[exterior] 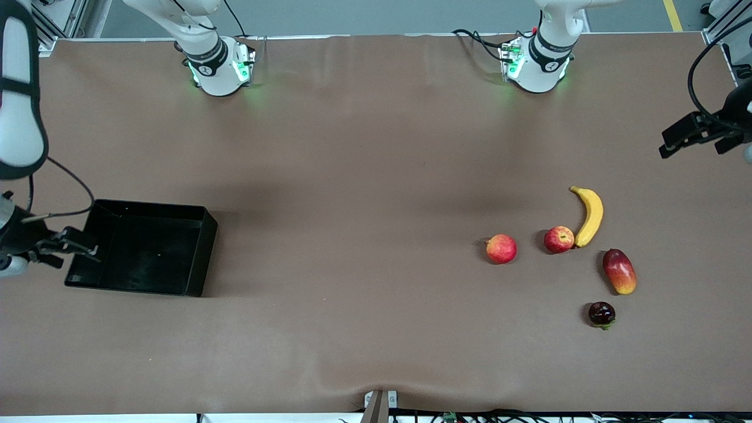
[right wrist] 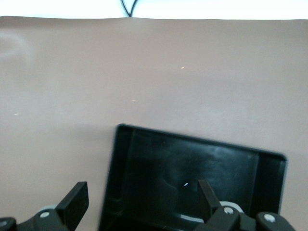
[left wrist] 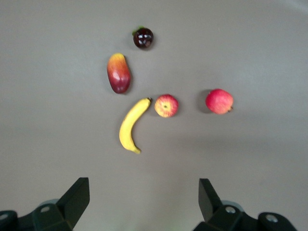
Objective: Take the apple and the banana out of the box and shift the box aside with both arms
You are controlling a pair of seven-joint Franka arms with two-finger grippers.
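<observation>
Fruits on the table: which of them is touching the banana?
The small red apple with the yellowish top. It rests against the banana near its lower end; the pinkish-red fruit, mango and dark fruit lie apart.

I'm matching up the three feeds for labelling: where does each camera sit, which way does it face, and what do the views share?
Front view: high across the brown table, facing both arm bases; right gripper at the glossy black plastic bin, left gripper raised.
Left wrist view: looks down past its open fingers at the curved yellow banana and small red apple.
Right wrist view: open fingers over the bin.
Shared: front and left wrist both show the fruits; front and right wrist, the bin.
</observation>
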